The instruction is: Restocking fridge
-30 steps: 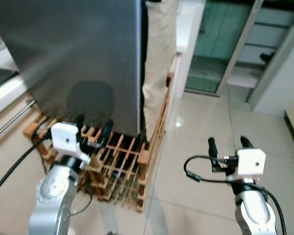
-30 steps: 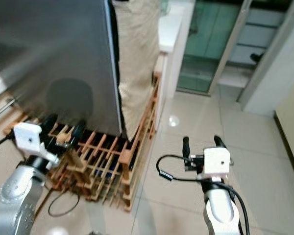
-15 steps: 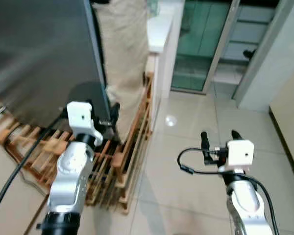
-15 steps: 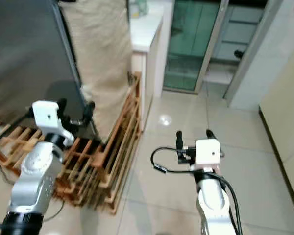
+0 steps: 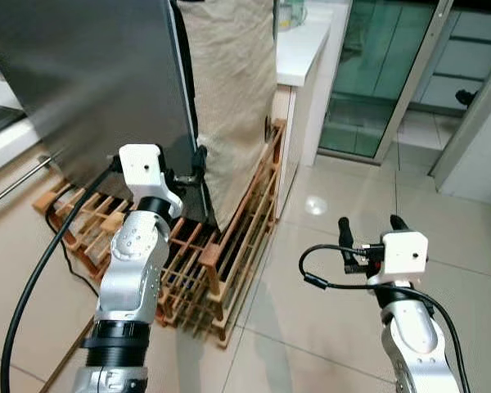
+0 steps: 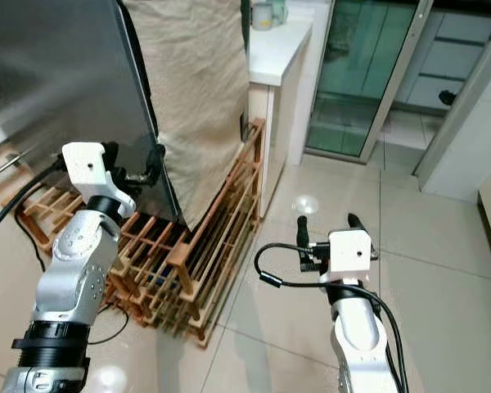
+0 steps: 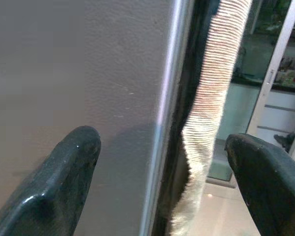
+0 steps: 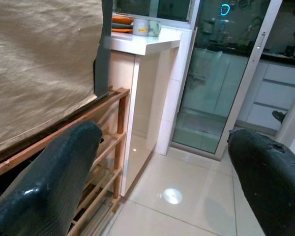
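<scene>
**Robot's left gripper at the edge of the fridge door**

The fridge [image 5: 90, 82], a tall grey metal slab, stood at the left of the scene, its door edge facing forward. The left gripper [image 5: 182, 176] was raised to the lower part of that edge, its two black fingers [image 7: 64, 177] spread wide, one in front of the grey door face and the other past the edge. Whether they touched the door could not be told. A beige cloth [image 5: 233, 90] hung just beside the fridge edge. Below both sat a low wooden rack [image 5: 229, 246] on the pale tiled floor [image 5: 327, 327]. A black cable [image 5: 33, 286] trailed from the left arm.

The right gripper [image 5: 372, 233] was held over open floor, well apart from the fridge, fingers spread and holding nothing. Beyond the cloth stood a white worktop [image 6: 278, 45] carrying a mug [image 6: 260, 15], then a glass sliding door [image 5: 376, 74].
</scene>
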